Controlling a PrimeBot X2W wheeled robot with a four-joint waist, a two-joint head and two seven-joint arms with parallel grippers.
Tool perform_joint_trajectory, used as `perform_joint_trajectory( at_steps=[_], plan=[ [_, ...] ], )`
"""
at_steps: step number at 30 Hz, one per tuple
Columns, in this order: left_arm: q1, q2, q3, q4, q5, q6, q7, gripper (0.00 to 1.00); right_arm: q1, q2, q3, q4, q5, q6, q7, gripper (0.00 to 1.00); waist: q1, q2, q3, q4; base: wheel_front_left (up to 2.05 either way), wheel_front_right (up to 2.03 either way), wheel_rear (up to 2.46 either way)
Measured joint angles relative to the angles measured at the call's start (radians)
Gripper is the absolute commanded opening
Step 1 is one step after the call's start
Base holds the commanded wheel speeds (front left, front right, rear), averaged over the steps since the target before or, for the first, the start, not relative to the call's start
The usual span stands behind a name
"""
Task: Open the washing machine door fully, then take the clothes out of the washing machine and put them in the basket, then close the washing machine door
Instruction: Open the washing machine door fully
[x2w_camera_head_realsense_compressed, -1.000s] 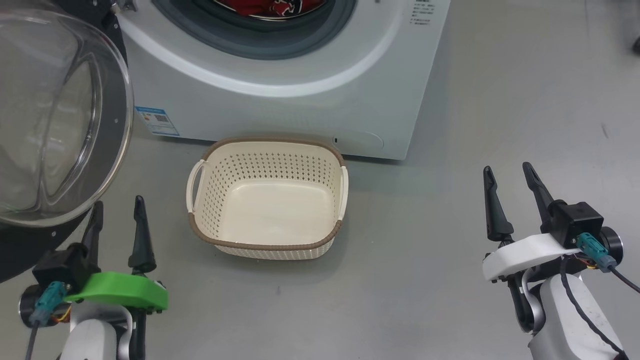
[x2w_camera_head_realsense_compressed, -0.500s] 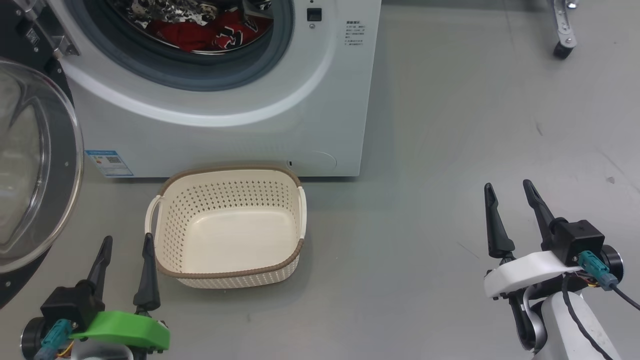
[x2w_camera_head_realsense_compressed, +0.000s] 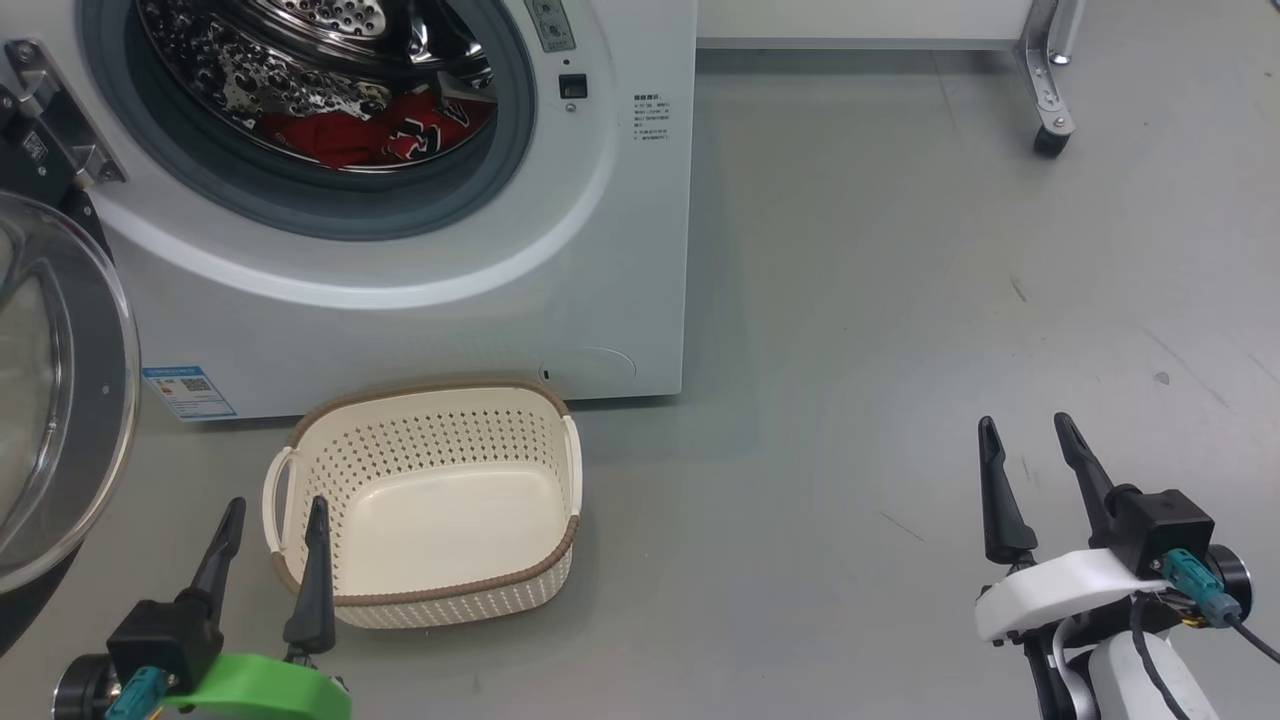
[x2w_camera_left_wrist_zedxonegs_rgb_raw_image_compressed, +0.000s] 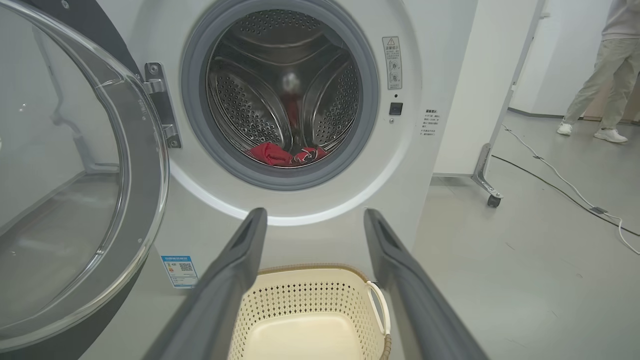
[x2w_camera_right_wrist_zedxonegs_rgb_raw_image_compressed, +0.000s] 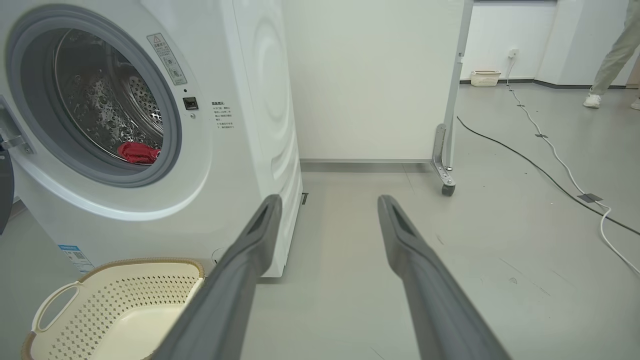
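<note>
washing machine (x2w_camera_head_realsense_compressed: 400, 320), open and loaded

we note the washing machine door (x2w_camera_head_realsense_compressed: 95, 400), a glossy black ring round bulging glass, swung open at left. red clothes (x2w_camera_head_realsense_compressed: 380, 135) lie in the perforated steel drum (x2w_camera_head_realsense_compressed: 300, 60). cream perforated basket (x2w_camera_head_realsense_compressed: 420, 392), brown woven rim, sits on the floor (x2w_camera_head_realsense_compressed: 850, 350) before the machine. left end effector (x2w_camera_head_realsense_compressed: 278, 503) and right end effector (x2w_camera_head_realsense_compressed: 1025, 422) are spread, empty.

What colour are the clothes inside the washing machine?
Mostly red, with a bit of black-and-white print. The clothes show best in the head view.

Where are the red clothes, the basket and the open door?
the clothes (x2w_camera_head_realsense_compressed: 350, 140), head view, middle of red heap.
the basket (x2w_camera_head_realsense_compressed: 430, 440), head view, perforated back wall.
the washing machine door (x2w_camera_left_wrist_zedxonegs_rgb_raw_image_compressed: 60, 200), left wrist view, glass bowl.
</note>
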Motion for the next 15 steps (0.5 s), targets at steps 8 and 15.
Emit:
perform_joint_trajectory(
  at_steps=[8,15],
  plan=[
    [0.018,0.000,-0.025,-0.001,0.000,-0.007,0.000,1.00,0.004,0.002,-0.009,-0.025,0.000,-0.008,0.000,1.00,0.0000,0.0000,-0.007,0.017,0.00,0.00,0.00],
    [0.031,0.001,-0.021,-0.024,0.000,-0.007,0.000,1.00,0.018,0.004,-0.001,-0.029,0.000,-0.008,0.000,1.00,0.0000,0.0000,-0.010,0.024,0.00,0.00,0.00]
  ],
)
